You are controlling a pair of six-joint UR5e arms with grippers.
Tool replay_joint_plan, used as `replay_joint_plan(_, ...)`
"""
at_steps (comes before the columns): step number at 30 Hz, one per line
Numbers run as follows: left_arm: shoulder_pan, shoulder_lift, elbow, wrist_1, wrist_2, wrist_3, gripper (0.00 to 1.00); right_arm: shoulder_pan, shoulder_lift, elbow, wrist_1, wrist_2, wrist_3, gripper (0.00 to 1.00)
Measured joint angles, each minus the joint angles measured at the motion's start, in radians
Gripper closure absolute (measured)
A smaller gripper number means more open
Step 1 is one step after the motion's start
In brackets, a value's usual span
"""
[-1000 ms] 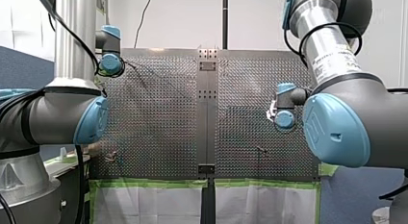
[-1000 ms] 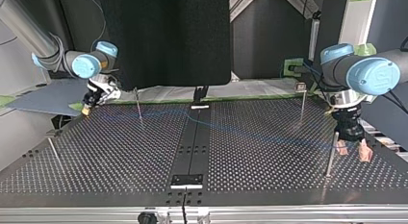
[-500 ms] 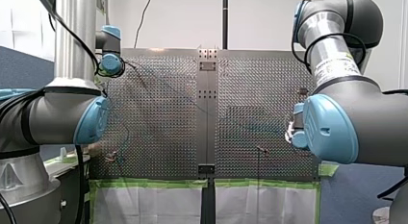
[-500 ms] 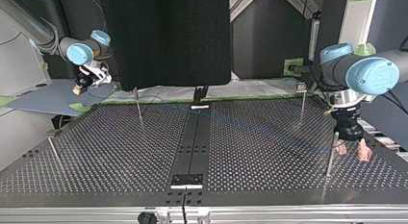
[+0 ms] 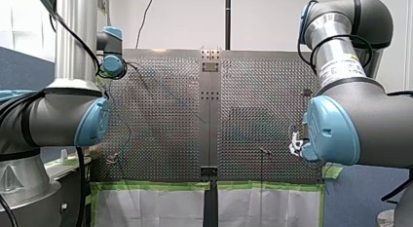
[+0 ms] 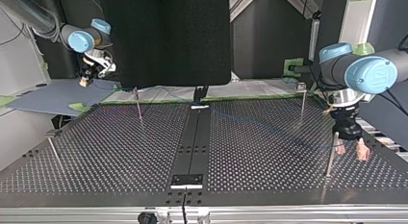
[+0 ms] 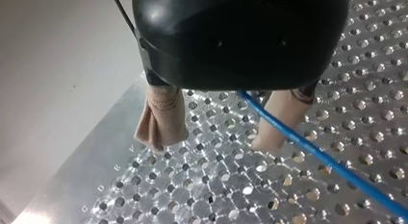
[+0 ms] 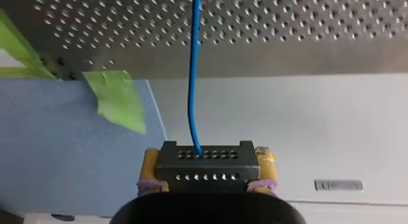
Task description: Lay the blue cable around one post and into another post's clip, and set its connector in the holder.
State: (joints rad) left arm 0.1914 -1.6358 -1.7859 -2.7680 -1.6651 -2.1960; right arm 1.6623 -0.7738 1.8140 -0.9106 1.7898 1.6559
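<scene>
The blue cable [image 8: 194, 65] ran straight out of the connector [image 8: 207, 167], a black block that my right gripper [image 8: 207, 172] held pinched between its yellow pads [image 8: 153, 167], squarely as far as I could see. In the top view that gripper hung beyond the far edge of the table [image 6: 120, 152], at the view's left. From there the cable showed only as a faint line slanting across the holes toward the post [image 6: 330, 156] at the view's right. My left gripper [image 7: 219, 132] hovered just beside that post with its beige pads [image 7: 161, 118] spread wide. The cable passed loose between them, close to one pad; whether it touched, I could not tell. I judged the step to be drawing the line taut so it could be led around a post. That called for a slow, even pull and a connector kept square in its grip. The line needed to sit low against the post's shank rather than ride over its top. The left pads were best left apart as a guide, so the cable could slide.
</scene>
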Motion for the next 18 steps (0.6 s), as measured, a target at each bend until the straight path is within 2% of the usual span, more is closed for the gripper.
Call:
replay_joint_plan(4, -0.003, 0.0, 0.0, 0.0, 0.0, -0.003, 0.0, 0.003, 0.028, 0.035, -0.035, -0.035, -0.006, 1.0)
replay_joint_plan(8, -0.006, 0.0, 0.0, 0.0, 0.0, -0.006, 0.0, 0.001, 0.065, 0.073, -0.073, -0.073, 0.004, 1.0)
replay_joint_plan(14, -0.011, 0.0, 0.0, 0.0, 0.0, -0.009, 0.0, -0.014, 0.115, 0.124, -0.124, -0.124, 0.043, 1.0)
replay_joint_plan(18, -0.014, 0.0, 0.0, 0.001, 0.0, -0.014, 0.0, -0.031, 0.153, 0.162, -0.162, -0.162, 0.079, 1.0)
